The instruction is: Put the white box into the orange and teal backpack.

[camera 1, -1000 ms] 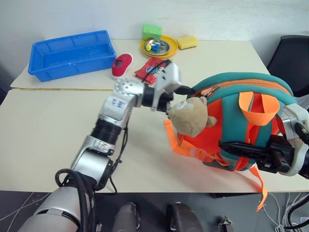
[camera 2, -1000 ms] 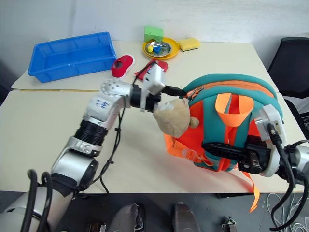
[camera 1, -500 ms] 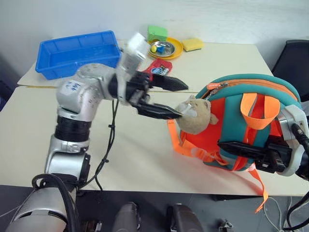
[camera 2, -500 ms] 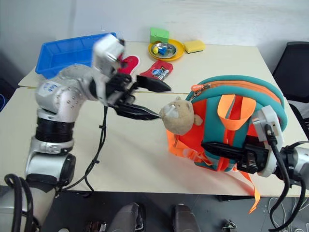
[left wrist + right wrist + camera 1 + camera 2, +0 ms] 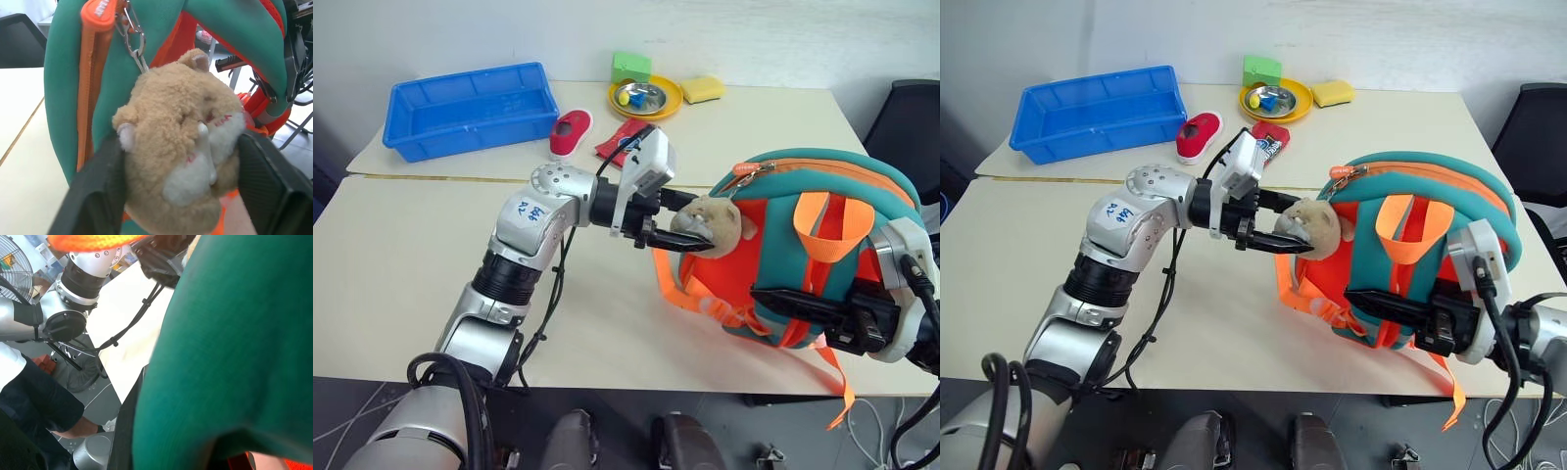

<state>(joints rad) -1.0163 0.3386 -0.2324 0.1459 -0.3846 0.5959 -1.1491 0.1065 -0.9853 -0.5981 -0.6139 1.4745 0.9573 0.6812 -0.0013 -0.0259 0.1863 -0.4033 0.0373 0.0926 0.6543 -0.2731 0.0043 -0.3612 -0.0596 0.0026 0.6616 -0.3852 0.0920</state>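
While the right gripper (image 5: 803,302) sits nearest, clamped tight on the straps low on the orange and teal backpack (image 5: 808,211) and propping it upright at the table's front edge, the left gripper (image 5: 680,220) reaches in level from the left with its black fingers (image 5: 98,188) pressing either side of the plush hamster charm (image 5: 183,142) hanging off the zipper pull. That is a grip on the charm, not on the zipper. Zipper looks shut along the top arc. As for the white box, I cannot pick it out on the table (image 5: 391,274); further back lie a red shoe (image 5: 570,131), blue tray (image 5: 470,106), yellow plate (image 5: 644,95). Left arm stands nearer that far clutter, so fetching likely falls to it.
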